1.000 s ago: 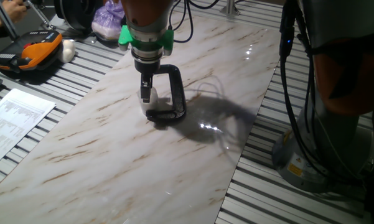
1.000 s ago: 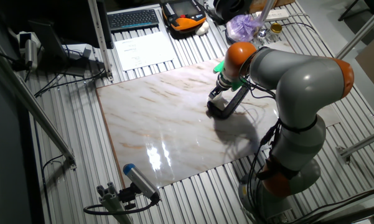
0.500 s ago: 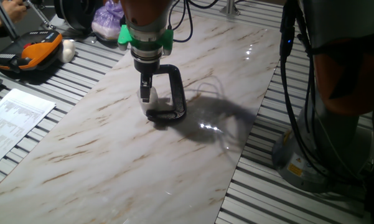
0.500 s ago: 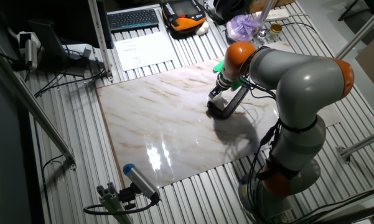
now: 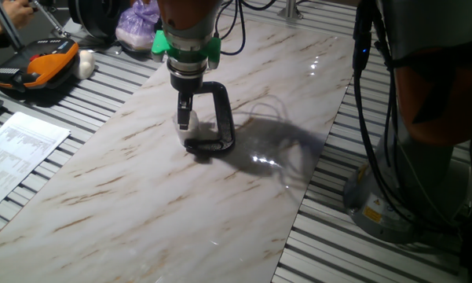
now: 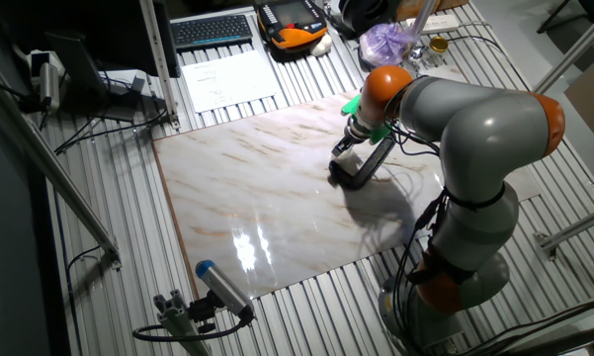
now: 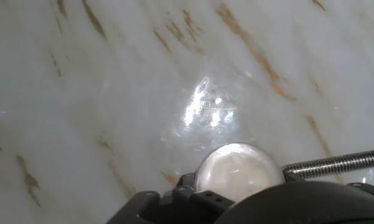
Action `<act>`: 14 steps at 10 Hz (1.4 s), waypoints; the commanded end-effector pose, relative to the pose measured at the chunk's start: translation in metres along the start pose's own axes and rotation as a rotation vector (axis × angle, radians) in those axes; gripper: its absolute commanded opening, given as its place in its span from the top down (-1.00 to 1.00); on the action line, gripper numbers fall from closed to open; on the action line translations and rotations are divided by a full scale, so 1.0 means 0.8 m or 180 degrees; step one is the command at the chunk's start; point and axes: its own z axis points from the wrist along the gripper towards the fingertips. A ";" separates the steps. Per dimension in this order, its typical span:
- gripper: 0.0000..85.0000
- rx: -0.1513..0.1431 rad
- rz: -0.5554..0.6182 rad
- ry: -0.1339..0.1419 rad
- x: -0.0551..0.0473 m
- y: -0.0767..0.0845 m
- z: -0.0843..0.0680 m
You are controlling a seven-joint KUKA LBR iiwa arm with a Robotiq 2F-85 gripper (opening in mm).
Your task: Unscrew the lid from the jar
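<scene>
From one fixed view, the arm reaches straight down over the marble tabletop (image 5: pixel 141 181), with the gripper (image 5: pixel 184 118) closed around a small whitish thing at its tips, the lid (image 5: pixel 184 120). Just below it the jar (image 5: pixel 190 135) shows only as a pale, clear shape, too small to make out well. A black C-clamp (image 5: pixel 217 118) stands around the spot, its frame arching to the right of the fingers and its foot flat on the marble. Off to the left lie a sheet of paper (image 5: pixel 20 149) and an orange-and-black device (image 5: pixel 39 67) (both on the ribbed bench, off the marble).

From the other fixed view, the grey and orange arm bends over the far right part of the slab (image 6: pixel 267 188), and the gripper (image 6: pixel 344 146) sits right at the clamp (image 6: pixel 361 168); lid and jar are too small to tell apart here.

In the hand view, the lid (image 7: pixel 238 171) appears as a round, milky disc low in the middle, seated in the dark clamp (image 7: pixel 174 205), with the threaded metal screw (image 7: pixel 336 163) running off to the right. The fingers themselves show dark on either side of the disc.
</scene>
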 end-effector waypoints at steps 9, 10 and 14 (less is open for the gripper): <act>-0.20 -0.0044 0.0003 -0.0068 -0.001 0.000 -0.002; -0.20 -0.0078 0.0002 -0.0083 -0.002 0.001 -0.001; -0.20 -0.0065 0.0070 -0.0066 -0.002 0.001 0.000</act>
